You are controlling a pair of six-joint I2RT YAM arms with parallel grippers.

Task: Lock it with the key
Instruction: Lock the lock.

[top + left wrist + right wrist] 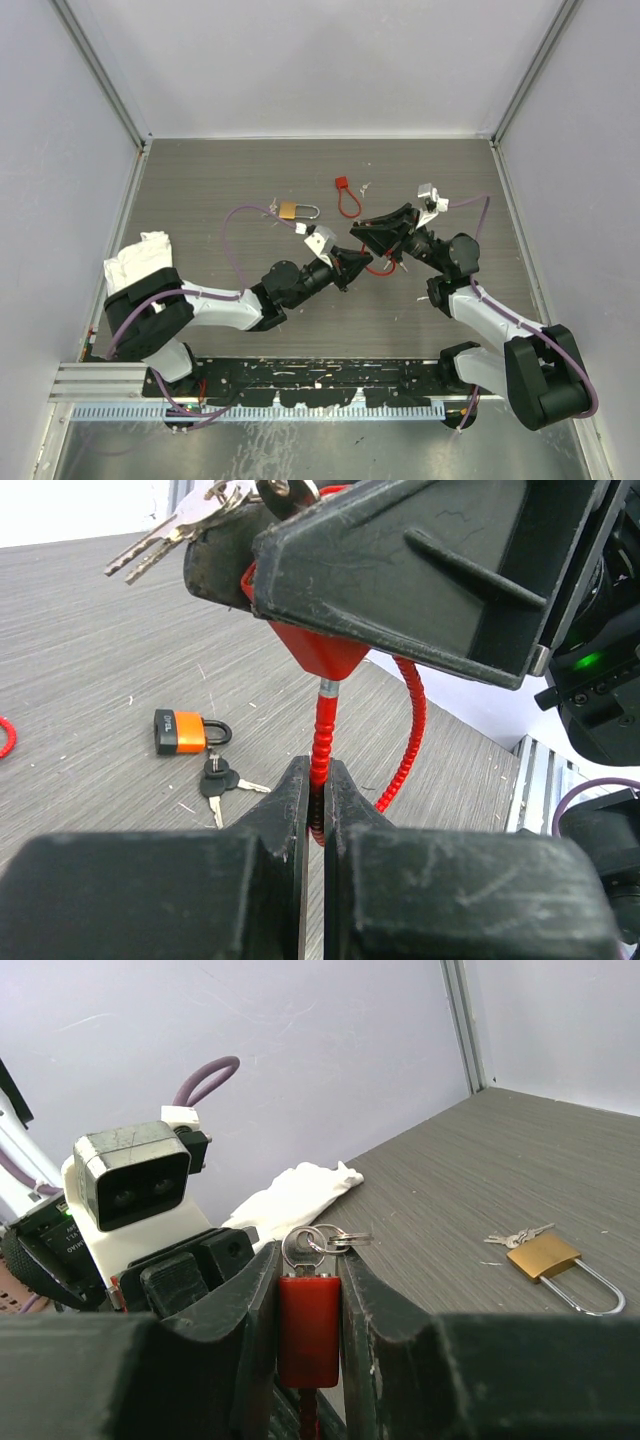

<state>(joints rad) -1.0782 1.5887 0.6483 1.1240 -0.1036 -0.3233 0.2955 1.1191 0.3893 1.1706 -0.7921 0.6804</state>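
- Progress is judged partial: the red cable lock [308, 1330] is held clear of the table [200, 180], over its middle. The key [310, 1247], a small ringed bunch, is seated in the top of the lock body.
- The lock body is clamped between the fingers of the right gripper [308, 1265]. The red cable is pinched just below the body by the closed left gripper [318, 780].
- A bare metal pin [327, 687] is seen between cable and body, so full seating of the cable end cannot be confirmed. Whether the key has been turned cannot be told.
- Remaining, by judgement: the pin is to be pressed home and the key turned.
- Neither gripper is free for the key, so one hold would have to be given up first.
- A brass padlock [298, 210] with its own keys and a second red cable lock [345, 197] lie toward the far edge. A white cloth [140, 255] lies at the left edge.
- An orange padlock [185, 730] with dark-headed keys [220, 780] lies on the table beyond the held lock. No obstruction is judged from these items.
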